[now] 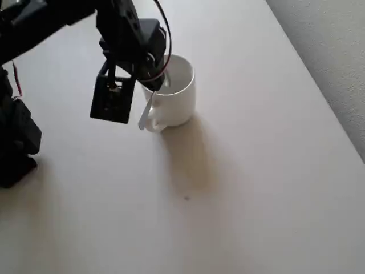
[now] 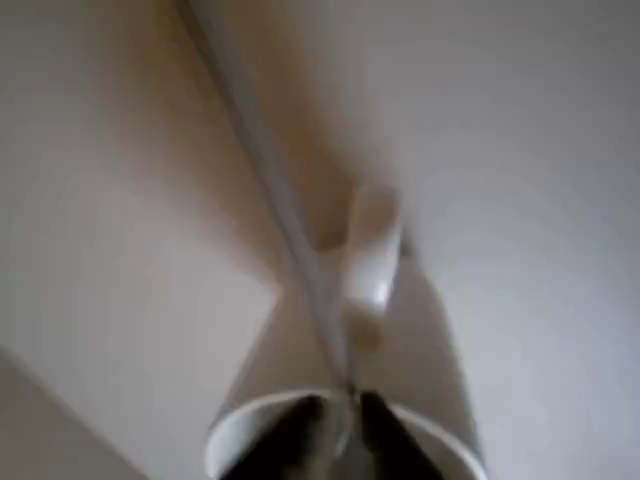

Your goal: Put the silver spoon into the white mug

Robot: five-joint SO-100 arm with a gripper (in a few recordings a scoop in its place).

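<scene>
Pinching the silver spoon (image 2: 300,260) near its lower end over the white mug (image 1: 177,100), my fingers (image 2: 300,425) close narrow on it; it seems stiff, light and slippery, likely to swivel.

white mug (image 1: 175,97) sole obstacle, claw (image 1: 153,85) over its rim, table (image 1: 245,188) open around

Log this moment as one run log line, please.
phase: insertion | gripper: shut on silver spoon | position: over white mug rim | spoon handle outside mug | release: not yet
</scene>
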